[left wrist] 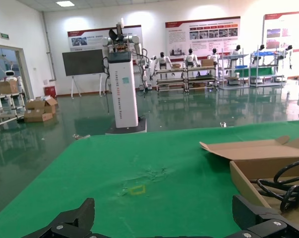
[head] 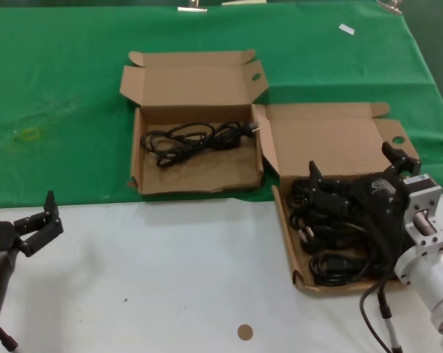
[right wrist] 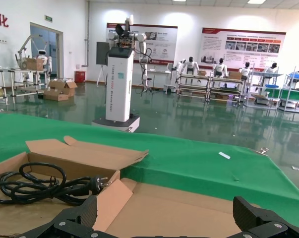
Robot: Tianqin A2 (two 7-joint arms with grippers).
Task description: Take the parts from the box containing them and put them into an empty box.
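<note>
Power cables (head: pixel 337 234) fill the right box (head: pixel 320 140) in my head view, my right gripper (head: pixel 357 173) hovering over them with fingers spread, pinching nothing. One coiled cable (head: pixel 199 140) lies in the far left box (head: pixel 195 176). My left gripper (head: pixel 46 220) waits near left, fingers spread. My left wrist view shows both open fingertips (left wrist: pixel 70 220) over green cloth (left wrist: pixel 139 168). My right wrist view shows spread fingertips (right wrist: pixel 72 218) above cardboard, with the lone cable (right wrist: pixel 40 186) beyond.

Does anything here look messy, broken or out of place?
Mostly tidy. The right box has side walls splaying outward and cables heaped in a tangle, with the right gripper open over them. A small brown disc lies loose on the white table. The left gripper waits open.
</note>
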